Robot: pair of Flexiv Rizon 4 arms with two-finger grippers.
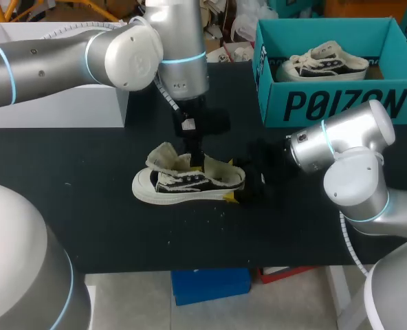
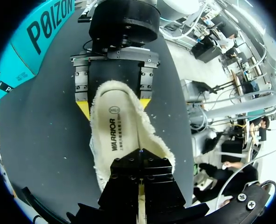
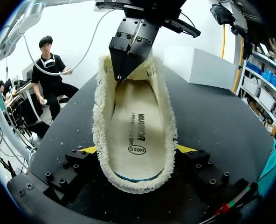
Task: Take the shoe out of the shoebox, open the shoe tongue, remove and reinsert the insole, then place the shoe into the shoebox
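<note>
A cream and black shoe (image 1: 183,184) stands on its sole on the black table (image 1: 86,206), its fleecy opening facing up. My right gripper (image 1: 243,189) stands wide around the heel, both yellow tips (image 3: 89,149) against the shoe's (image 3: 100,121) sides. From above, my left gripper (image 1: 193,161) reaches into the opening behind the raised tongue (image 1: 166,155). Its black fingers (image 2: 140,161) are shut, their tip at the front part of the insole (image 2: 119,130). Whether they pinch anything is hidden. The insole (image 3: 138,130) lies flat inside.
The teal shoebox (image 1: 341,103) stands open at the back right, holding a second shoe (image 1: 320,63). A white box (image 1: 59,103) sits at the back left. Bare table stretches in front of the shoe and to its left.
</note>
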